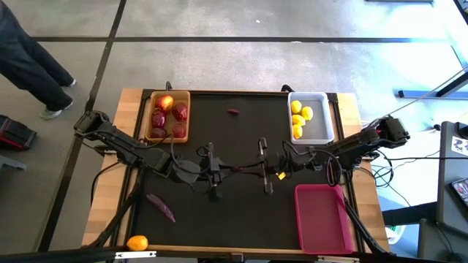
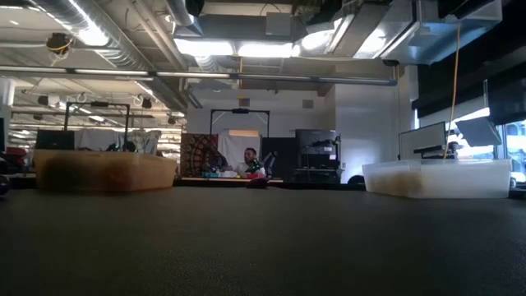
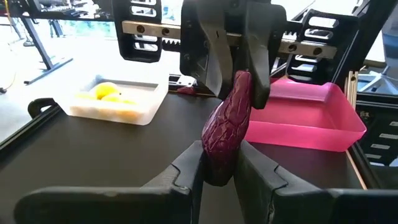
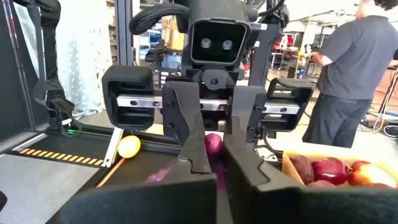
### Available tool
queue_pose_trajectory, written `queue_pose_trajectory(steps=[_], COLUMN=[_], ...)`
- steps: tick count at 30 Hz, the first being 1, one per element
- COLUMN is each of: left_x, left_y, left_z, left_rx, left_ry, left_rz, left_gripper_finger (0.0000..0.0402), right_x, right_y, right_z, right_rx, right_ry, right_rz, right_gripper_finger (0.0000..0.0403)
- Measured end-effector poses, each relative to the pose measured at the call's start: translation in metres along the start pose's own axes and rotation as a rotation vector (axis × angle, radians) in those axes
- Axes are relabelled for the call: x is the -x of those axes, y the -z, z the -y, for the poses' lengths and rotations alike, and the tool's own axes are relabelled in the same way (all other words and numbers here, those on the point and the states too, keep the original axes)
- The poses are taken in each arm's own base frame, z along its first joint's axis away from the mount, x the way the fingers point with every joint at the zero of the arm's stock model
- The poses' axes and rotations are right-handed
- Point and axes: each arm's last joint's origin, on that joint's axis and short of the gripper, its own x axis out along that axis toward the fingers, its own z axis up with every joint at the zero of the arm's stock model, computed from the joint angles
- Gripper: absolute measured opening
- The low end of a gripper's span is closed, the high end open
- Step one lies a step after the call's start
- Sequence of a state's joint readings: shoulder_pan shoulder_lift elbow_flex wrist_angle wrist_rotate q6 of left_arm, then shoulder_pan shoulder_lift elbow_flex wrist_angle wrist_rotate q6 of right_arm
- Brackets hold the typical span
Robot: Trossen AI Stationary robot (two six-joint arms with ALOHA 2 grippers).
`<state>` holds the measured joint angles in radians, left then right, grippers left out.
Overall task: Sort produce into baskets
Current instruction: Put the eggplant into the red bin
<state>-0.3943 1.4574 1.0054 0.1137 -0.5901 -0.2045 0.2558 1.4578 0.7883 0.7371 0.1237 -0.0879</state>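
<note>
Bright ceiling lights (image 2: 238,49) glare (low view); tabletop (image 2: 263,247) dim, blurred.

High view: overhead, straight down. Low view: table-level, facing room. Wrist views: close, facing each other; share table (image 1: 234,146) centre.

I am seeing the orange basket (image 1: 168,115) sitting far left, the white basket (image 1: 311,117) far right, the third basket (image 1: 322,217) lying near right, both grippers meeting between them.

floor (image 1: 219,58): grey concrete | ceiling lights (image 2: 238,48): lit | shelving (image 2: 316,152): far wall
</note>
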Motion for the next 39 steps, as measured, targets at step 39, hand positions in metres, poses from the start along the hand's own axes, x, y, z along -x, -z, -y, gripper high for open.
queue_pose_trajectory(steps=[39], left_x=[0.011], left_y=[0.013], left_z=[0.014], left_rx=[-0.066], left_ry=[0.041], left_rz=[-0.090], left_gripper_finger=[0.0230], right_x=[0.106], right_y=[-0.022], right_z=[-0.026], right_rx=[-0.305], right_ry=[-0.164], right_rz=[-0.642], right_gripper_finger=[0.0001])
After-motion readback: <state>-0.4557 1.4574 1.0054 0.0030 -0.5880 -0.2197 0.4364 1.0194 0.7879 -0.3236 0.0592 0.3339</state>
